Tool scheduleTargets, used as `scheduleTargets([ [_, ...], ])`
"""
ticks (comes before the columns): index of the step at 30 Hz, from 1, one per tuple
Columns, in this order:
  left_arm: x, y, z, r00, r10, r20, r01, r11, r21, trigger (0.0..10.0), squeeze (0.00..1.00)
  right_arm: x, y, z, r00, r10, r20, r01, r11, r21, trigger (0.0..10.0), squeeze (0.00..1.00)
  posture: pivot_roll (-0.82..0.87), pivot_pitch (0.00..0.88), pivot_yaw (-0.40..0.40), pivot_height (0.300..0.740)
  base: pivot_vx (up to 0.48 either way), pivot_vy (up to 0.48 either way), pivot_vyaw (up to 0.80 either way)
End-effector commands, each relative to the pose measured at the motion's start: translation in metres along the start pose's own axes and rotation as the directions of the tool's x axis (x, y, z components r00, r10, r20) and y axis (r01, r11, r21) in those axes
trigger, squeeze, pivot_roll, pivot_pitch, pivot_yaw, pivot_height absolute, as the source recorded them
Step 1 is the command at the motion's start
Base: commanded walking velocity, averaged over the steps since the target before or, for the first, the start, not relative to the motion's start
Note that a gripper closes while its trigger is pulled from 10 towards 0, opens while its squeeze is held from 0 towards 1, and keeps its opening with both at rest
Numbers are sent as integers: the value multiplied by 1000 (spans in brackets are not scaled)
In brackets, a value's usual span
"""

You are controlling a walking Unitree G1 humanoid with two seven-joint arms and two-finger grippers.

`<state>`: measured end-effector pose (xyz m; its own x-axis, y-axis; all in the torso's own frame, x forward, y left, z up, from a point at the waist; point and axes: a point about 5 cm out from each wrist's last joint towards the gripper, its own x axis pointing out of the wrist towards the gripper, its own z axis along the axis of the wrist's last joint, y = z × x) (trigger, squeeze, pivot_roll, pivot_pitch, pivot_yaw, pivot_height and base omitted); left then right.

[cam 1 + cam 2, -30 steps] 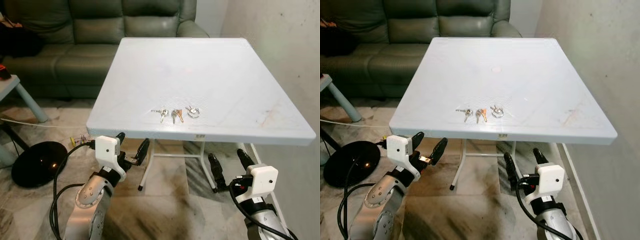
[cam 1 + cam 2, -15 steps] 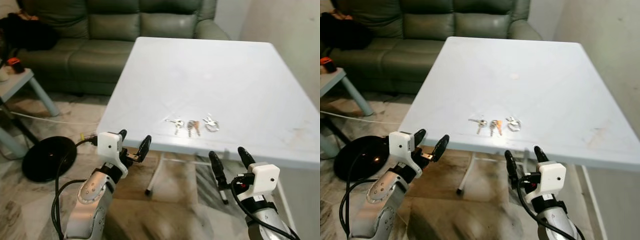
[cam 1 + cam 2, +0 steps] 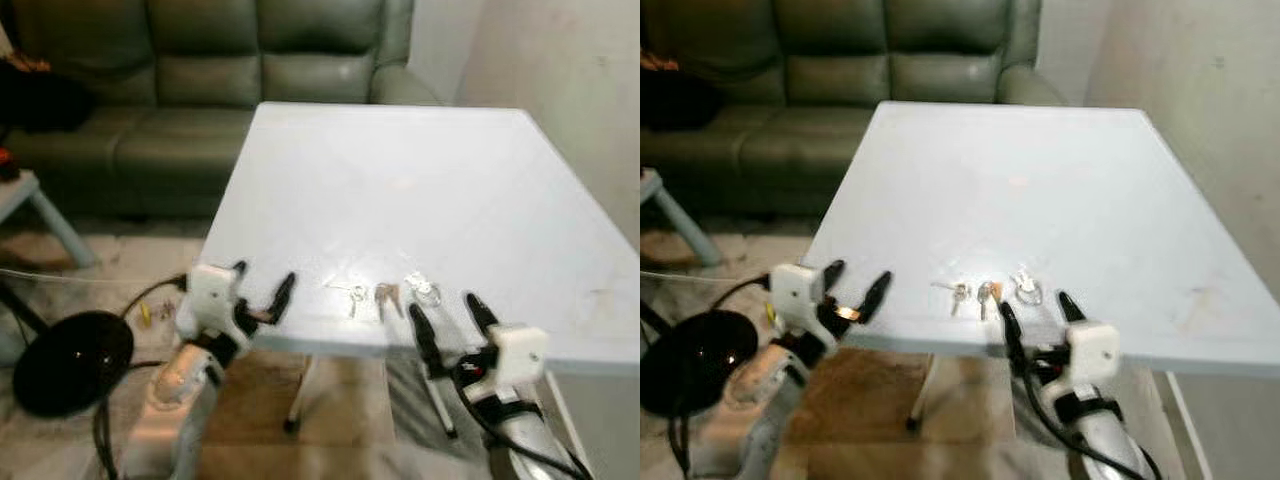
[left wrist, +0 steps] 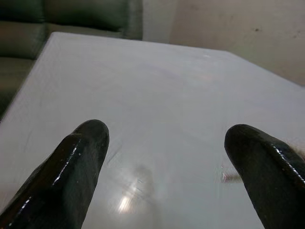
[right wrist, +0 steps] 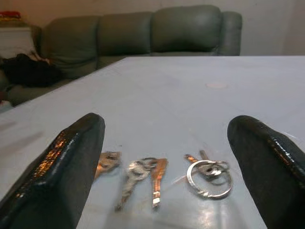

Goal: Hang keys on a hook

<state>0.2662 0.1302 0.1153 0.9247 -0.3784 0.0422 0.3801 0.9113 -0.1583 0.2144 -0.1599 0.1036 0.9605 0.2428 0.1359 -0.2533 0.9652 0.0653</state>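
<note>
Lying near the front edge of the white table [image 3: 430, 190], the keys [image 5: 157, 174] sit just beyond the right gripper [image 3: 447, 320], fingers spread apart. The left gripper [image 3: 262, 290], also spread, hovers at the table's front left edge. A green sofa [image 3: 200, 60] stands behind the table; no writing is legible.

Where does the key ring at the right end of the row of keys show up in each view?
Left eye view: key ring near the table's front edge, just beyond the open right gripper.
Right eye view: same spot.
Right wrist view: low in the picture, between the two black fingers.
Left wrist view: cannot be made out past the open left gripper.
Shared landmark: the white table.
</note>
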Motion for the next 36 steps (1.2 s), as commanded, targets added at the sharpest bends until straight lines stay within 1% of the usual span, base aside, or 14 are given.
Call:
scheduleTargets([
  [1,2,-8,2,1000,-25,6,25,1000,-2,10000,0,-4,-6,0,1000,-14,-10,13,1000,-10,10000,0,100,58,-2,740,349,277,0],
  [3,2,-10,2,999,-33,17,33,999,1,10000,0,-4,-6,0,1000,-8,-14,8,1000,-11,10000,0,100,59,-4,740,341,277,0],
  [6,4,-11,3,999,-7,34,7,1000,8,10000,0,-3,-7,0,1000,0,-18,-1,1000,-14,10000,0,100,60,-4,740,0,0,0],
  [8,6,-17,2,999,-42,24,42,999,16,10000,0,-1,-6,0,999,31,-25,-32,999,-33,10000,0,97,62,-3,740,0,0,0],
  [10,6,-18,0,999,-39,9,38,999,28,10000,0,1,-7,1,999,36,-26,-37,999,-36,10000,0,97,62,-3,740,0,0,0],
  [11,7,-19,-1,999,-44,5,44,999,19,10000,0,2,-7,1,999,40,-26,-41,998,-37,10000,0,95,63,-3,740,0,0,0],
  [14,7,-25,-2,996,-89,-1,89,996,29,10000,0,9,-11,4,997,72,-37,-74,995,-68,10000,0,94,67,-5,740,0,0,0],
  [19,4,-33,-7,987,-158,-29,159,987,32,10000,0,18,-20,10,996,80,-42,-84,991,-102,10000,0,97,73,-11,740,0,0,0],
  [22,1,-42,-12,971,-232,-54,236,969,78,10000,0,23,-25,12,995,84,-53,-90,990,-111,10000,0,99,79,-16,740,0,0,0],
  [23,1,-44,-12,970,-237,-52,241,967,84,10000,0,23,-26,12,995,85,-55,-90,990,-110,10000,0,100,81,-18,740,0,0,0],
  [26,2,-48,-14,965,-254,-62,258,964,69,10000,0,23,-29,11,994,88,-71,-97,986,-132,10000,0,100,81,-18,740,0,0,0],
  [29,-1,-55,-19,953,-293,-78,298,952,71,10000,0,22,-32,9,990,95,-102,-109,983,-149,10000,0,89,85,-14,740,0,0,0],
  [33,-5,-61,-25,941,-321,-104,328,943,55,10000,0,21,-37,3,983,84,-163,-106,985,-136,10000,0,82,89,-10,740,0,0,0],
  [36,-6,-64,-26,934,-339,-114,346,937,52,10000,0,22,-39,4,982,88,-165,-109,986,-126,10000,0,81,96,-8,740,0,0,0],
])
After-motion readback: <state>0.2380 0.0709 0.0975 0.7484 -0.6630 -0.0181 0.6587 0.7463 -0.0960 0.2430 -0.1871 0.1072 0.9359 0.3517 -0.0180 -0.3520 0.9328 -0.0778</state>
